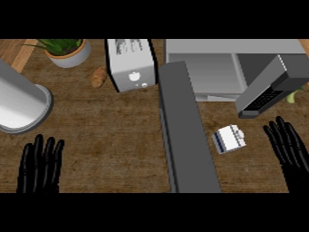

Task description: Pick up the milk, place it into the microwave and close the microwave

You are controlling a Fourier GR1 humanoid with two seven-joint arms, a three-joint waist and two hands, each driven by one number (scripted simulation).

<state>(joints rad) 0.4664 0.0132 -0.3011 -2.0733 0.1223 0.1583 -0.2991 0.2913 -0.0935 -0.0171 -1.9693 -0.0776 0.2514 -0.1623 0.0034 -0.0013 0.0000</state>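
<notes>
A small white and blue milk carton lies on the wooden counter, just right of the microwave's open door, which stretches toward me as a long grey slab. The microwave stands at the back right with its cavity open. My right hand is open, fingers straight, a short way right of the carton and not touching it. My left hand is open at the lower left, far from the milk.
A large white cylinder leans in at the left. At the back stand a potted plant, a toaster and a brown bread roll. A dark grey panel juts out beside the microwave at the right.
</notes>
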